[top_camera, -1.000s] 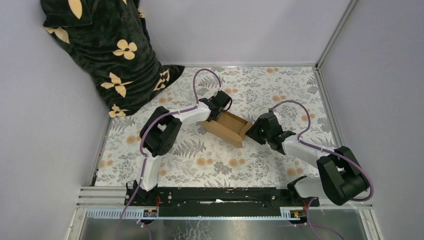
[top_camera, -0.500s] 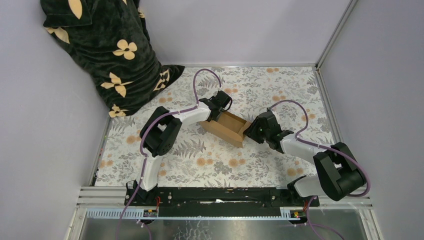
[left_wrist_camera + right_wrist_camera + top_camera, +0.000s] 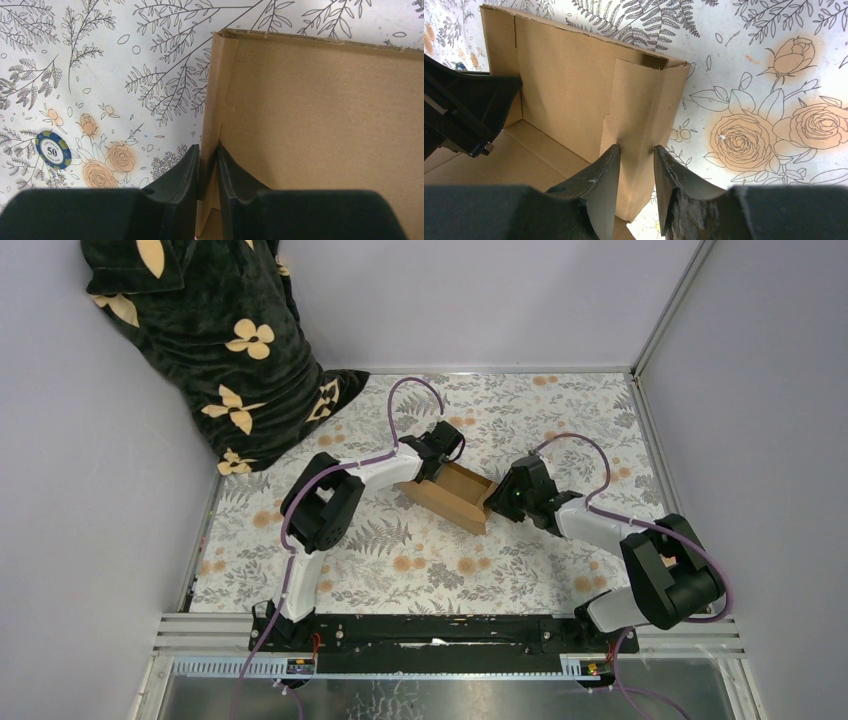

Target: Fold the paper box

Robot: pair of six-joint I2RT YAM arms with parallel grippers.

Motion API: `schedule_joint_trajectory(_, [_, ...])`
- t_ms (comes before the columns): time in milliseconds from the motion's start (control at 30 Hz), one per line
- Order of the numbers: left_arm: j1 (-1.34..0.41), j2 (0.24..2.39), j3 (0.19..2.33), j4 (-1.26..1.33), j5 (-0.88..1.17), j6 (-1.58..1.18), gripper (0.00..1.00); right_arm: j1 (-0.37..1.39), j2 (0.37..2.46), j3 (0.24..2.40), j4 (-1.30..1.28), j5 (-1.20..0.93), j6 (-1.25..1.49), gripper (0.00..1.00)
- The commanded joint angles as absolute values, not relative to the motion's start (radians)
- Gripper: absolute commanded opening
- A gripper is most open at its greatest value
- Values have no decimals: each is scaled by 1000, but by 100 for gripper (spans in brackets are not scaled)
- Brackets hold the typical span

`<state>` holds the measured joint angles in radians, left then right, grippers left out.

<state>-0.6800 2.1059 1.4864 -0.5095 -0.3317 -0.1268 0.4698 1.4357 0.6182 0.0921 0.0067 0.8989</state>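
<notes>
Left black two-finger gripper (image 3: pixel 209 150): clamped on a wall of the brown cardboard paper box (image 3: pixel 320 115). Right black two-finger gripper (image 3: pixel 636 150): another wall is straddled, grip unclear.

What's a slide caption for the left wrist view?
Left claw pinches the paper box wall, poker chip nearby.

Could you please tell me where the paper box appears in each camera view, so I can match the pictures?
Top external: the paper box sits near the centre of the picture.
Left wrist: it fills the right half, with one wall pinched by the left end effector.
Right wrist: it fills the upper left and centre.
Shared landmark: the floral tablecloth under it.
</notes>
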Motion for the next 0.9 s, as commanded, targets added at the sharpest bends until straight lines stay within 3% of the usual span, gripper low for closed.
schedule_joint_trajectory(0, [-695, 2192, 1458, -561, -241, -135, 25, 466, 1443, 668, 25, 21, 871, 38])
schedule_joint_trajectory(133, [-698, 2189, 1457, -561, -236, -135, 25, 470, 1444, 684, -29, 36, 854, 34])
schedule_joint_trajectory(867, [-707, 2190, 1473, -578, -221, -132, 25, 583, 1541, 790, -150, 151, 817, 33])
